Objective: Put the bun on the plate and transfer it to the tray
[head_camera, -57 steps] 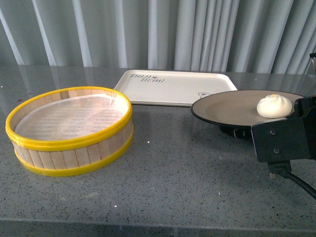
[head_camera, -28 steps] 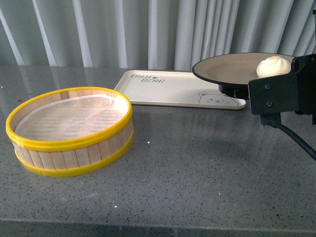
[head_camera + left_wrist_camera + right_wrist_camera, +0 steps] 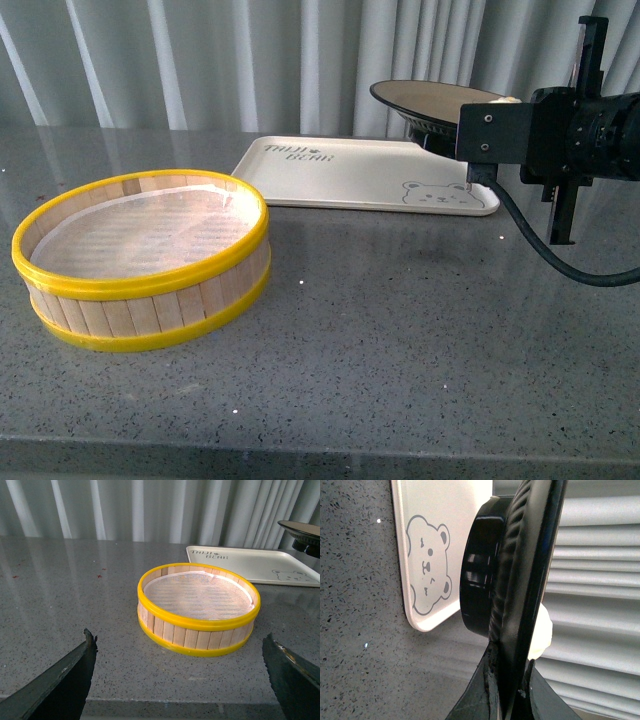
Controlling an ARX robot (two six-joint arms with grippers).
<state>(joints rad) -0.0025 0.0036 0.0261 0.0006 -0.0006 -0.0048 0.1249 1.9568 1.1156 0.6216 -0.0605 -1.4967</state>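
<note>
The right gripper (image 3: 509, 692) was clamped tight on the black rim of the plate (image 3: 428, 98), one finger on each side of the edge. It held the plate in the air above the right end of the tray (image 3: 340, 175), close to the bear drawing (image 3: 435, 192) and not touching the tray. The bun (image 3: 543, 632) sat on the plate's upper face near the gripped edge, mostly hidden behind the rim in the right wrist view. The tray lay flat at the back of the grey counter (image 3: 400, 330). The left gripper (image 3: 178, 637) was spread wide and held nothing, low over the counter facing the yellow-rimmed steamer basket (image 3: 197, 605).
</note>
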